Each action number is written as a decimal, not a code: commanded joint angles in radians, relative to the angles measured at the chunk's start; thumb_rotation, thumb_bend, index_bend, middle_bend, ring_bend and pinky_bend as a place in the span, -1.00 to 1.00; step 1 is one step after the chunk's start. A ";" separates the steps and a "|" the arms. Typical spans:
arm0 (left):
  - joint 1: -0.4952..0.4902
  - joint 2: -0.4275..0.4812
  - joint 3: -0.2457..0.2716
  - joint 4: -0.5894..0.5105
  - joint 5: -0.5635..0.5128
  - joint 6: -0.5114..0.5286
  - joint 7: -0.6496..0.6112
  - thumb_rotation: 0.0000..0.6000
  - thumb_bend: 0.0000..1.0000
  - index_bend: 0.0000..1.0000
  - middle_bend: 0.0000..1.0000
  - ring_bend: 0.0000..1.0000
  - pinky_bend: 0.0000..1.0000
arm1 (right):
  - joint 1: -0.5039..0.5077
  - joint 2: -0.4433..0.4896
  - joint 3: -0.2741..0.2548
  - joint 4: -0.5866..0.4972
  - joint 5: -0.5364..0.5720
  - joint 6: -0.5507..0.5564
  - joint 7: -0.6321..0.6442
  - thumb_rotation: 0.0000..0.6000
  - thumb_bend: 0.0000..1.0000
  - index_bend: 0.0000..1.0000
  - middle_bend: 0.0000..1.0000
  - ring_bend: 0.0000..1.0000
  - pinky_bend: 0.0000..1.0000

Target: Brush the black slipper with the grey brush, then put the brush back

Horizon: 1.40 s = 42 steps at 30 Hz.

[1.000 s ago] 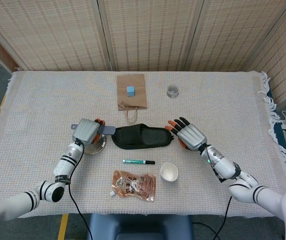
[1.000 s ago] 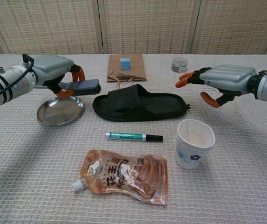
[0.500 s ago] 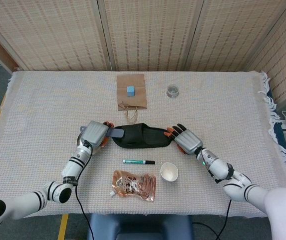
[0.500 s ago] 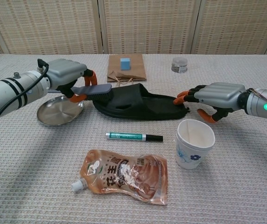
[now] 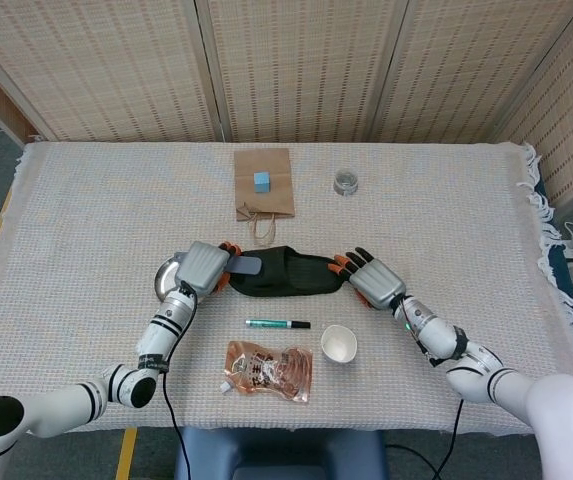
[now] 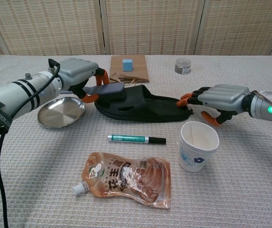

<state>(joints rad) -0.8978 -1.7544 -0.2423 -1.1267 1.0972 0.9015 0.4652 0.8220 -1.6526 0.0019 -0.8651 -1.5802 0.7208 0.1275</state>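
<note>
Left hand (image 5: 204, 268), head view: fingers wrapped around the handle of the grey brush (image 5: 243, 265), whose head lies over the left end of the black slipper (image 5: 286, 274). Right hand (image 5: 371, 281) sits at the slipper's right end, fingertips touching its edge, holding nothing, fingers loosely spread. Slipper lies lengthwise near the middle of the cloth-covered surface (image 5: 86, 200). Metal dish (image 5: 166, 278) shows just left of the left hand, partly hidden by it. Brown paper bag (image 5: 263, 184) with a small blue block (image 5: 262, 181) on it lies beyond the slipper; a small clear jar (image 5: 346, 182) stands to its right. Green marker (image 5: 277, 324), paper cup (image 5: 338, 343) and orange pouch (image 5: 267, 370) lie nearer the robot.

Chest view: left hand (image 6: 79, 77) grips the grey brush (image 6: 105, 90), bristles down against the raised strap end of the black slipper (image 6: 143, 104). Right hand (image 6: 219, 98) rests its fingertips on the opposite end of the slipper, thumb curled beneath, nothing gripped. Metal dish (image 6: 61, 112) lies bare below the left wrist. Paper cup (image 6: 198, 145) stands upright just in front of the right hand. Green marker (image 6: 136, 139) lies between the slipper and the orange pouch (image 6: 126, 178).
</note>
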 commanded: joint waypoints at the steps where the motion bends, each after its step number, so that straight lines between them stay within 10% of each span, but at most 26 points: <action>1: -0.014 -0.032 0.000 0.027 0.005 0.008 0.005 1.00 -0.09 -0.06 0.05 0.51 1.00 | 0.002 -0.005 -0.005 0.010 0.004 -0.006 0.004 1.00 0.47 -0.74 -0.98 -1.00 -1.00; 23: -0.003 -0.056 0.029 0.171 0.025 0.024 0.040 1.00 -0.09 -0.06 0.07 0.51 1.00 | 0.007 0.010 -0.028 -0.002 0.017 0.001 -0.014 1.00 0.49 -0.74 -0.98 -1.00 -1.00; 42: -0.040 -0.099 0.021 0.071 0.100 0.054 0.014 1.00 -0.09 -0.07 0.06 0.51 1.00 | 0.001 0.033 -0.029 -0.040 0.041 -0.002 -0.057 1.00 0.50 -0.74 -0.98 -1.00 -1.00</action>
<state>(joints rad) -0.9324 -1.8413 -0.2178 -1.0755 1.1982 0.9586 0.4823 0.8225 -1.6198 -0.0266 -0.9047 -1.5390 0.7193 0.0707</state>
